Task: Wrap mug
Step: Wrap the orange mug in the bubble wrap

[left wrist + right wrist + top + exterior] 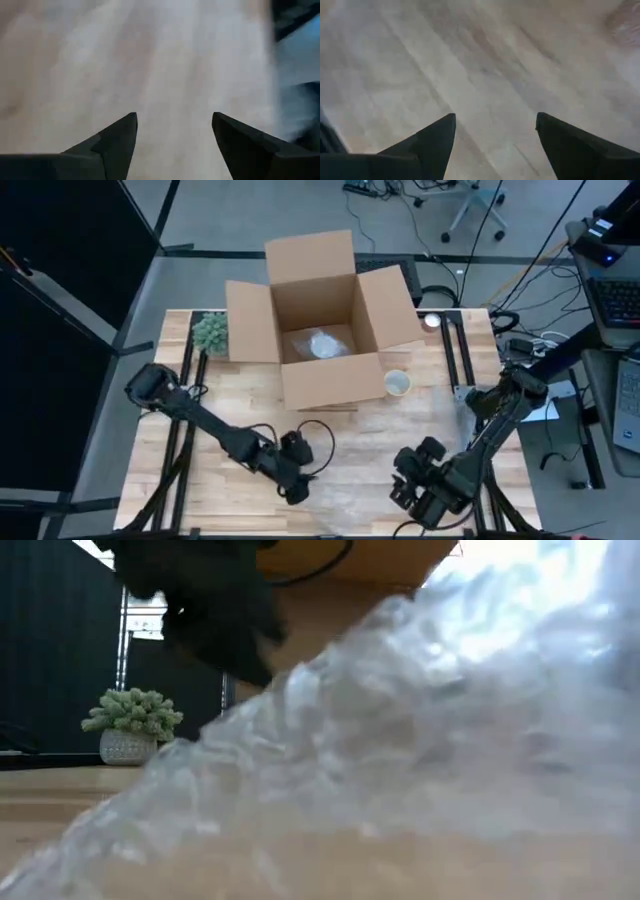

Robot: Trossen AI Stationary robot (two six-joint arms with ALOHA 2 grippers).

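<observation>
From above, the mug [397, 383] stands on the wooden table [220, 390] just beside the open cardboard box [318, 320], which holds bubble wrap [322, 344]; a potted plant [210, 332] sits left of it. Both arms wait near the front edge. At table height, bubble wrap fills the foreground. Wrist views — left gripper [174, 131] and right gripper [495, 131] spread wide over bare wood, grasping nothing.

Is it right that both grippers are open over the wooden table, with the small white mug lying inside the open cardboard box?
Not quite. The high view shows the small white mug standing on the wooden table just outside the open cardboard box, by its front right corner. The rest holds: the left gripper and right gripper are both open over the table.
</observation>
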